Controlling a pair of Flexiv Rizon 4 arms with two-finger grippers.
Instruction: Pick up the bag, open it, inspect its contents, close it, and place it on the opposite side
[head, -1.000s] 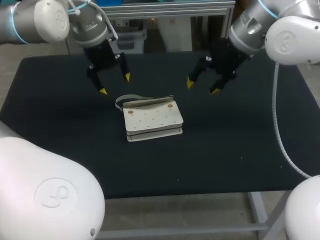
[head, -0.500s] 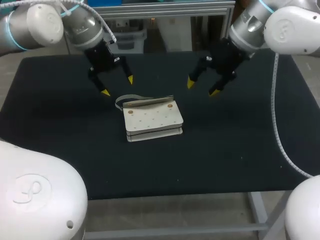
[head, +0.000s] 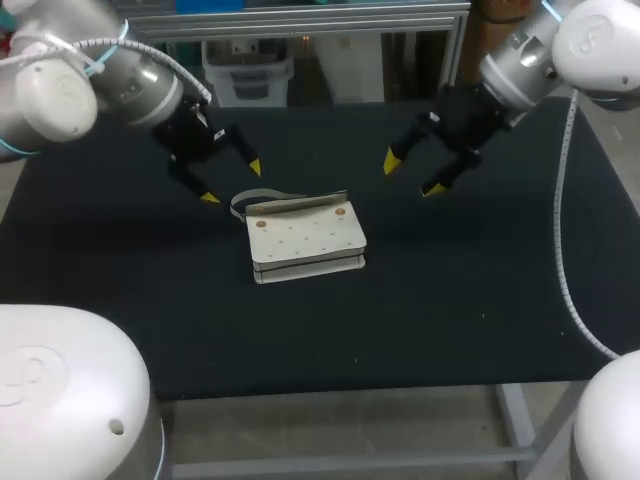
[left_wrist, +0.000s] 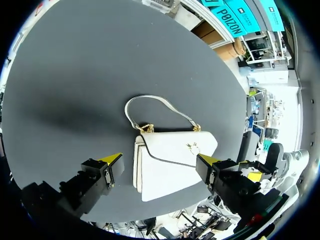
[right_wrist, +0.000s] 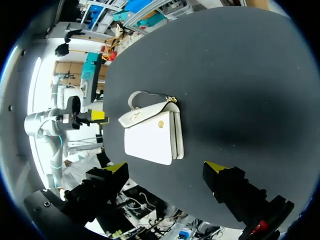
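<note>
A white flap bag (head: 305, 243) with gold studs lies flat in the middle of the black table (head: 470, 300), its thin strap (head: 250, 196) looped toward the back left. My left gripper (head: 232, 182) hangs open just behind and left of the bag, over the strap. In the left wrist view the bag (left_wrist: 172, 162) lies ahead of that gripper (left_wrist: 160, 160), below its spread fingers, with the strap (left_wrist: 150, 102) beyond. My right gripper (head: 411, 175) hovers open behind and right of the bag. From the right wrist the bag (right_wrist: 150, 135) sits ahead of the open gripper (right_wrist: 165, 167).
The black table top (head: 120, 270) carries nothing besides the bag. My left arm's gripper (right_wrist: 92, 116) shows beyond the bag in the right wrist view.
The left arm has swung outward and its gripper has turned and dropped slightly toward the strap. The right gripper has drifted a little to the right. Both stay open; the bag has not moved.
</note>
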